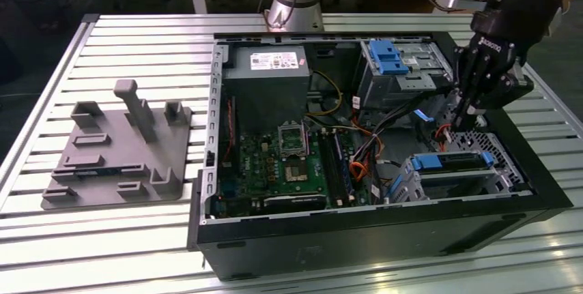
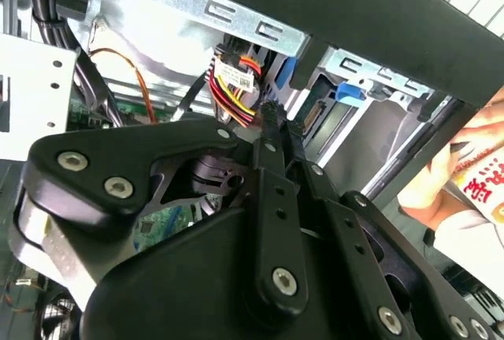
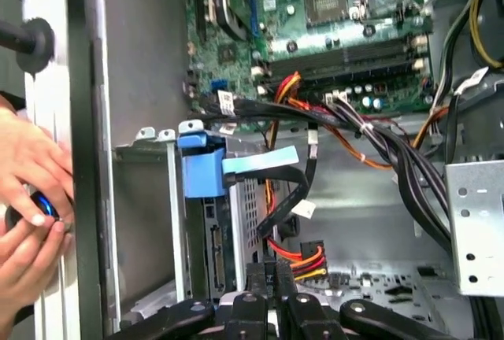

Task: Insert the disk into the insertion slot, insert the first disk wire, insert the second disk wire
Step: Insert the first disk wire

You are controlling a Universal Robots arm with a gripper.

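Open computer case (image 1: 383, 229) on a slatted metal worktop (image 1: 136, 35); a grey moulded fixture (image 1: 119, 151) lies beside it, toward the exterior view's left. The gripper (image 1: 458, 110) reaches down into the case at the exterior view's right, between the taller bay with a blue latch (image 1: 387, 59) and the insertion slot (image 1: 499, 171). The disk (image 1: 451, 163) sits inside the insertion slot, with its blue carrier (image 3: 203, 175) facing into the case. In both wrist views the jaws stand closed, fingertips together; whether anything thin is pinched between them cannot be told. In the second wrist view the fingertips are near a red, yellow and black wire bundle (image 2: 232, 80). In the first wrist view the second disk wire (image 3: 276, 190) — dark, with a light-blue end — hangs just beside the blue carrier. A person's hands (image 3: 27, 198) are at the case's outer wall.
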